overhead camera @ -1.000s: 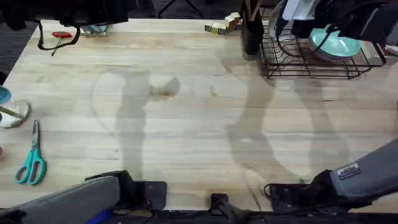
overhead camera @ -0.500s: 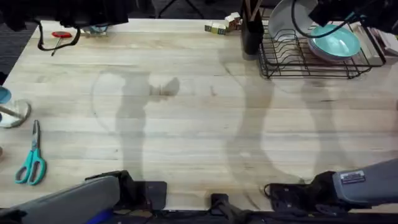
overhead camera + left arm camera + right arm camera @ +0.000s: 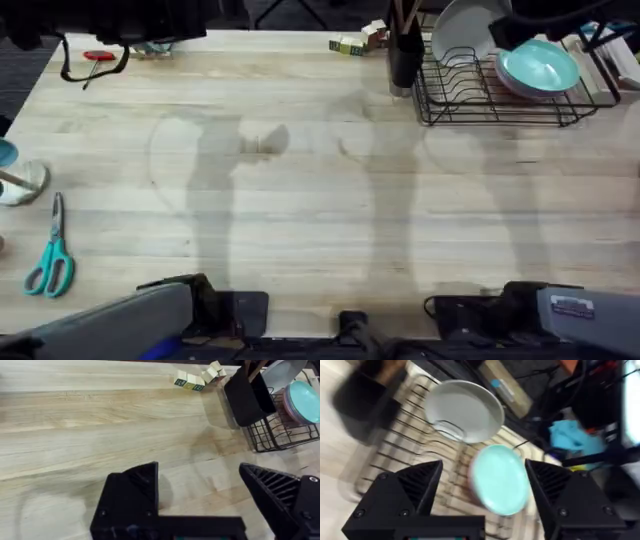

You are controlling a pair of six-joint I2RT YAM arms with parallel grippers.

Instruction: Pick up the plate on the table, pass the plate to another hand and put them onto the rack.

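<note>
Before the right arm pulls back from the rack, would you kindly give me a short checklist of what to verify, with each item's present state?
1. White plate standing in the rack: ok.
2. Right gripper open, holding nothing: ok.
3. Left gripper open, holding nothing: ok.
4. Plate apart from the teal plate: ok in the right wrist view.
5. Plate seated firmly between slot wires: cannot tell.

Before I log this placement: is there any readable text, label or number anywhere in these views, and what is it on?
None can be read.
White label on the right arm in the overhead view: it carries print, too small and blurred to read.
Small coloured blocks at the table's far edge: any marks are too small to tell.
White plate, teal plate and rack: no marks seen.
</note>
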